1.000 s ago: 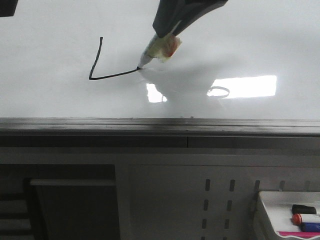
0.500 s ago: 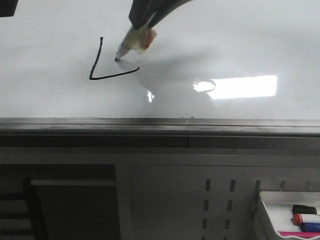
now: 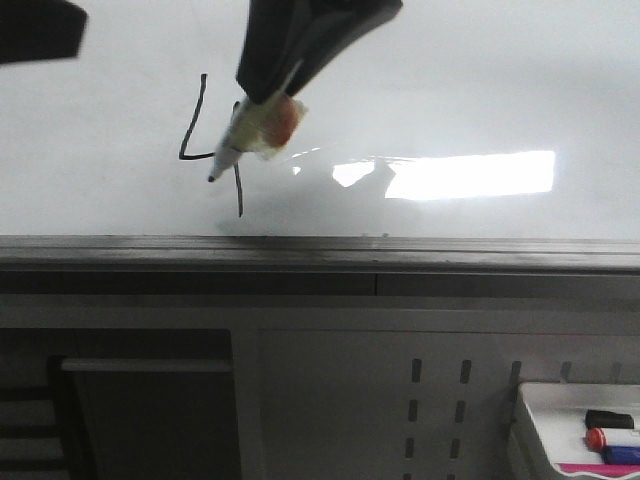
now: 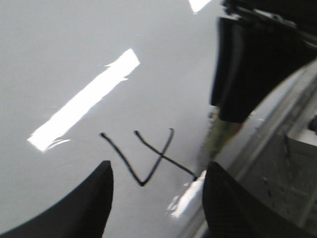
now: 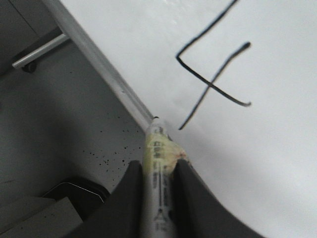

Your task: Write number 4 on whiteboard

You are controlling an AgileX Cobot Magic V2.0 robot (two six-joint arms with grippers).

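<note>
Right gripper (image 5: 157, 171) is clamped on a marker (image 3: 250, 132), its tip apparently just off the whiteboard (image 3: 480, 90) beside the lower end of the number 4 (image 4: 143, 156). All three strokes show, so the digit looks complete; only lifting away seems left. Left gripper (image 4: 156, 198) hangs near the 4, fingers apart, holding nothing. Right of the 4, below the board's rail, a small tray (image 3: 530, 420) holds coloured markers (image 3: 612, 438).

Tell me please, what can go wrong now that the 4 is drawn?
The marker tip hangs just beside the fresh 4; if the right gripper drifts or dips, it could add a stray line or smear wet ink. The grip sits far back on the barrel, so the marker might tilt or slip against the whiteboard.
</note>
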